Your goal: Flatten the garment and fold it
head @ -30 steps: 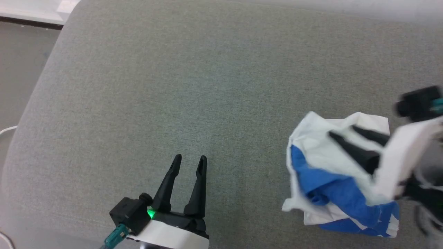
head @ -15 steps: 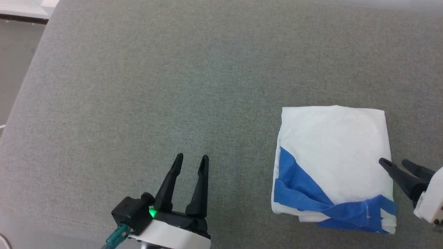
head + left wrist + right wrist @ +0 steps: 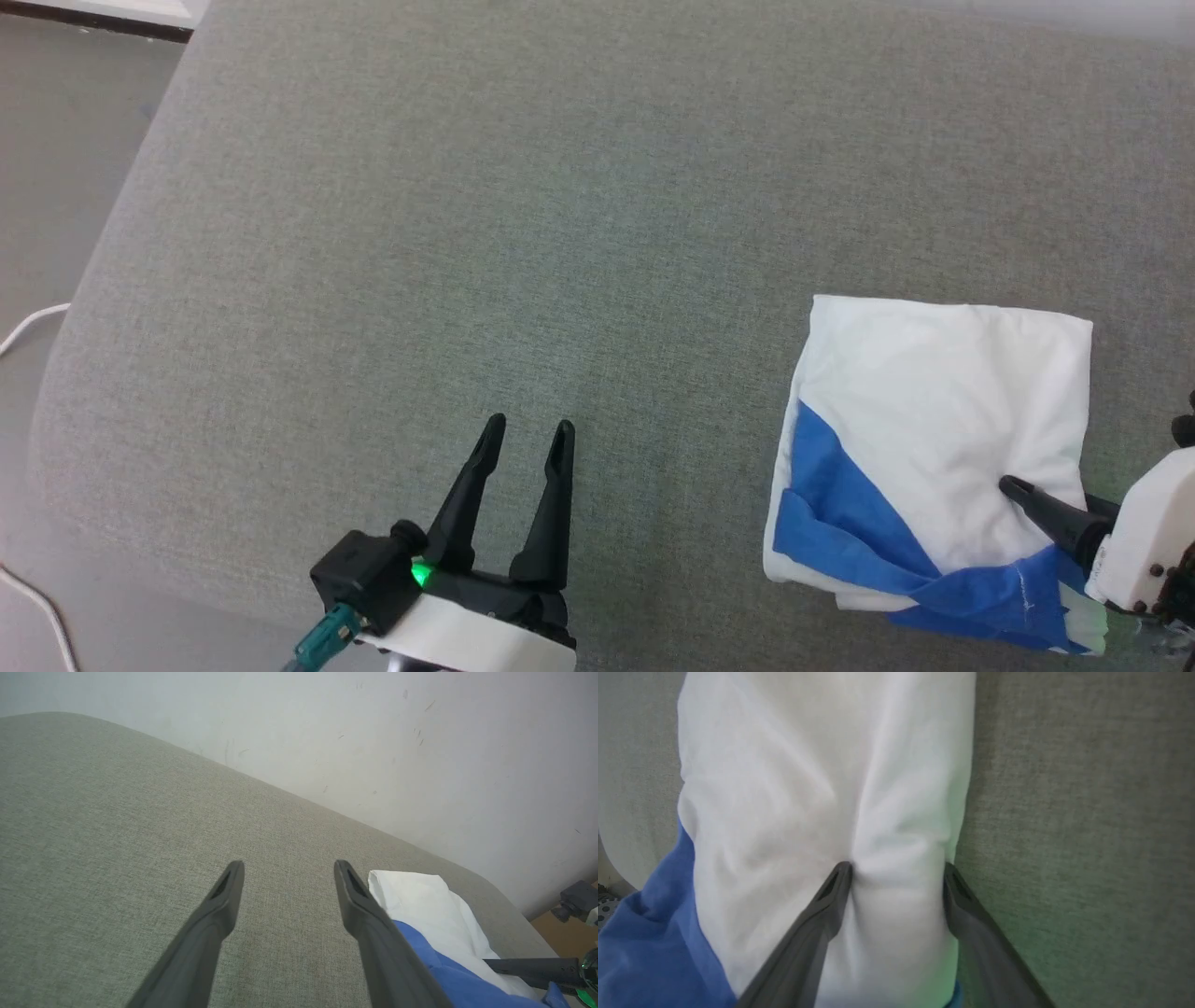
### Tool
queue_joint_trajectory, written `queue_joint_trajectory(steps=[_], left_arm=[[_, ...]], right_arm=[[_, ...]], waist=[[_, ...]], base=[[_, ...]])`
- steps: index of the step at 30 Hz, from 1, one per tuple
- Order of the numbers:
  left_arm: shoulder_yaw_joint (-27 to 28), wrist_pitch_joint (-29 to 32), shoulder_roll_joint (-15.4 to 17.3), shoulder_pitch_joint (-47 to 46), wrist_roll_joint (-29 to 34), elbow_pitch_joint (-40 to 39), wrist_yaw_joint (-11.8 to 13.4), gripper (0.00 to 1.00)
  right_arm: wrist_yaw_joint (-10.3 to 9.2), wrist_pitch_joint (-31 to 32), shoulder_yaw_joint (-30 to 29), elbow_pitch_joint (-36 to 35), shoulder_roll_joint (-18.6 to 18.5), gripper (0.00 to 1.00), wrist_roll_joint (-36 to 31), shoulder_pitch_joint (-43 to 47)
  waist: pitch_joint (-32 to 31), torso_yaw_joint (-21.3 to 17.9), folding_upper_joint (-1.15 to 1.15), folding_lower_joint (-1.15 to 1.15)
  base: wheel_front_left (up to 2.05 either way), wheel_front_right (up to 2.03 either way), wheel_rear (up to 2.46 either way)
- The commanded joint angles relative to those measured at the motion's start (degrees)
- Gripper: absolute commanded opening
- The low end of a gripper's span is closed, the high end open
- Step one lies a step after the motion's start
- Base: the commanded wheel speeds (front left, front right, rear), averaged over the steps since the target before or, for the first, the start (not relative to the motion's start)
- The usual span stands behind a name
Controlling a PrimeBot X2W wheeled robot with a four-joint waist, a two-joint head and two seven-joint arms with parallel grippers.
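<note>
The garment (image 3: 943, 392) lies folded into a rough square on the grey cushion, white on top with a blue band across its near edge. It also appears in the left wrist view (image 3: 420, 896) and the right wrist view (image 3: 808, 765). My right gripper (image 3: 1046, 493) is open at the garment's near right corner. One finger (image 3: 831, 900) presses a dimple into the white cloth, and the other (image 3: 966, 910) sits at the cloth's right edge. My left gripper (image 3: 523, 425) stands open over bare cushion to the garment's left, with nothing between its fingers (image 3: 215, 914).
The grey upholstered cushion (image 3: 467, 233) has a rounded left edge. Beyond that edge are the floor (image 3: 56, 140) and a white cable (image 3: 28, 322). A pale wall (image 3: 420, 742) rises behind the cushion's far side.
A second ago the garment hung bunched around my right gripper. It then dropped into a flat folded square, and the right gripper has come back onto its near right corner. The camera shifted.
</note>
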Motion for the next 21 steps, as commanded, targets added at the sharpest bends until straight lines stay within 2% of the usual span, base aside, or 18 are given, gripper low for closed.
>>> queue_joint_trajectory(steps=[1,2,3,4,10,21], left_arm=[[-0.13,-0.22,0.26,-0.61,0.34,-0.34,0.02,1.00],[-0.22,-0.20,0.32,-0.61,0.39,-0.42,0.02,1.00],[-0.33,-0.14,0.38,-0.63,0.41,-0.50,-0.01,1.00],[-0.42,-0.06,0.44,-0.64,0.42,-0.57,-0.01,1.00],[-0.55,0.46,1.26,-0.25,0.72,-1.33,0.33,1.00],[-1.77,2.19,1.98,-1.64,2.41,-4.20,1.26,1.00]], right_arm=[[-0.05,-0.36,0.03,1.75,0.75,0.84,-0.80,0.24],[-0.05,-1.15,-0.05,2.51,1.00,0.37,-1.08,0.00],[-0.05,-2.06,0.03,3.10,1.13,0.04,-1.55,-0.23],[-0.05,-2.90,0.33,3.61,1.18,0.00,-2.00,-0.38],[-0.05,-7.52,2.14,4.25,0.12,0.00,-1.86,-1.52],[-0.05,-11.42,7.03,3.41,-7.76,0.00,-1.98,-7.02]], waist=[[-0.34,0.20,0.00,0.00],[-0.51,0.22,0.00,0.00],[-0.68,0.23,0.00,0.00],[-0.88,0.22,0.00,0.00],[-2.09,-1.06,0.00,0.00],[-1.10,-7.54,0.00,0.00]], base=[[0.00,0.00,0.00],[0.00,0.00,0.00],[0.00,0.00,0.00],[0.00,0.00,0.00],[0.00,0.00,0.00],[0.00,0.00,0.00]])
